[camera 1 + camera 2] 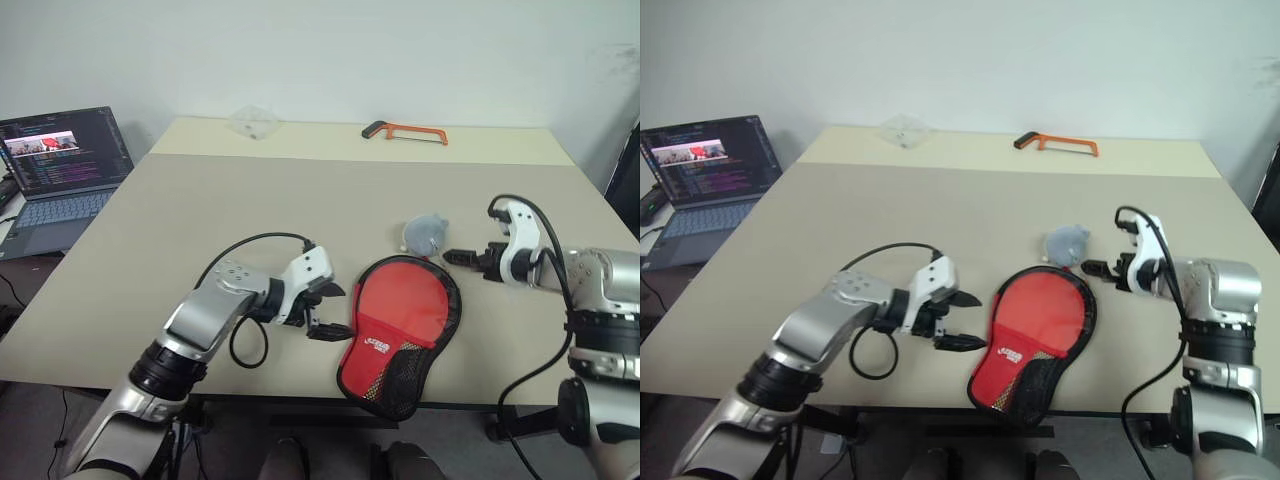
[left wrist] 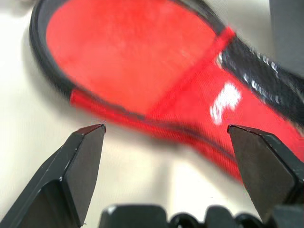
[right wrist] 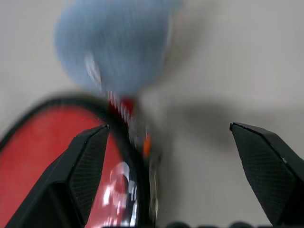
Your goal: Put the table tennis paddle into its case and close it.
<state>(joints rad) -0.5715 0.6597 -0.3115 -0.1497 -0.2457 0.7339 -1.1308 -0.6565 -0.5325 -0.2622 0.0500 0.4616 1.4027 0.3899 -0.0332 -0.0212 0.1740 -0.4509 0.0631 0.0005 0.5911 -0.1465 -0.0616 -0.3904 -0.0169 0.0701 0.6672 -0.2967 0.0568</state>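
Closed case (image 1: 400,335) lying flat near the front edge of the beige tabletop (image 1: 300,220), left end effector (image 1: 330,312) open just beside its left rim, right end effector (image 1: 455,256) open near its right, empty.

1. The case (image 2: 156,90) is smeared in the left wrist view; its white logo is unreadable.
2. The grey-blue object (image 3: 114,45) is blurred in the right wrist view.
3. The laptop (image 1: 55,175) is cut off by the picture's edge.
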